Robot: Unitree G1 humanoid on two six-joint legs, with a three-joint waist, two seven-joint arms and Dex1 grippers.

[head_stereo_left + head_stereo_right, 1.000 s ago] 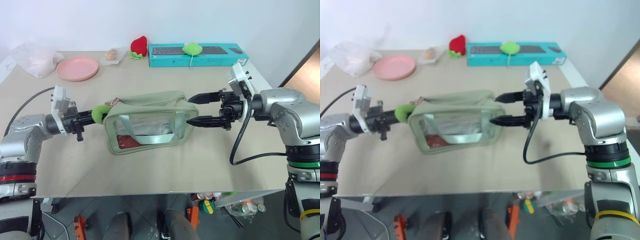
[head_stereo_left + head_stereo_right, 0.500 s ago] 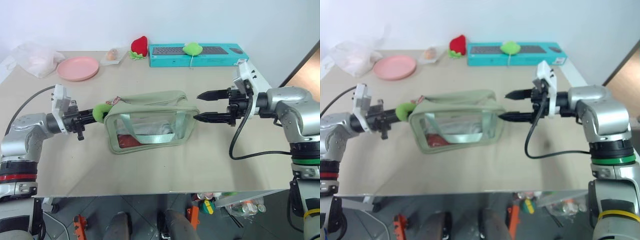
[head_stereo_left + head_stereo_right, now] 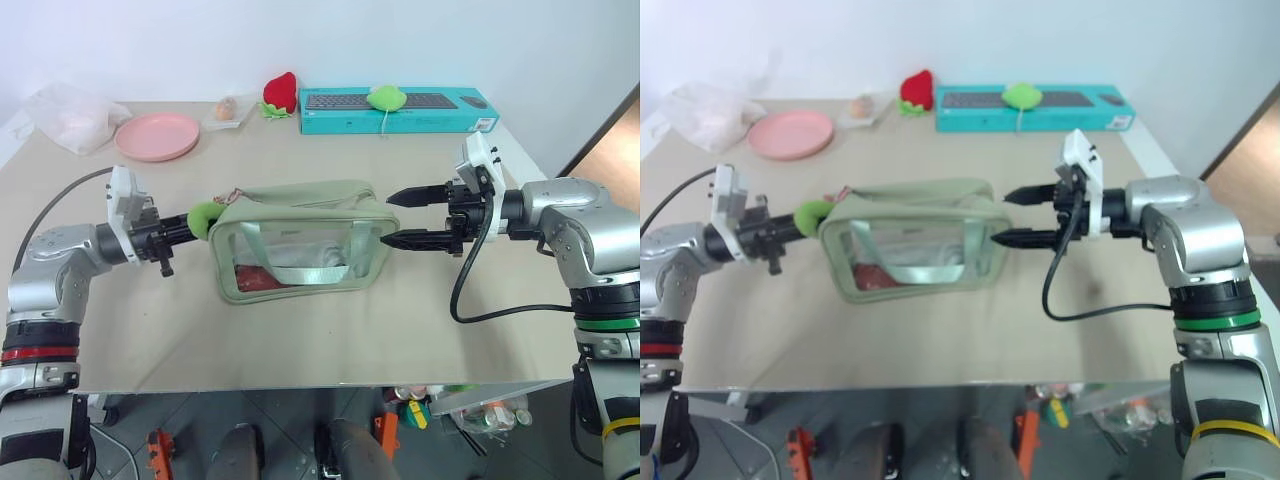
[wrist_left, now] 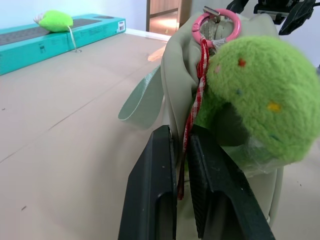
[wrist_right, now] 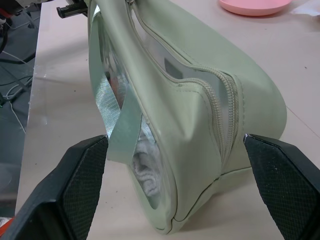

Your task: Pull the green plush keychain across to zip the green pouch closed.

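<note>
My left gripper [image 4: 182, 165] is closed on the thin cord of the green plush keychain [image 3: 204, 217] (soft, light) at the green pouch [image 3: 300, 250] end; my right gripper [image 3: 400, 218] is wide open.

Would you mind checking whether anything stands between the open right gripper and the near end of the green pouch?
Nothing visible does: the right gripper is open at the green pouch end, its fingers on either side of it.

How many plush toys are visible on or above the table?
3. The green plush keychain hangs at the green pouch's left end, the red strawberry plush sits at the table's far edge, and a round green plush lies on the teal keyboard box.
</note>
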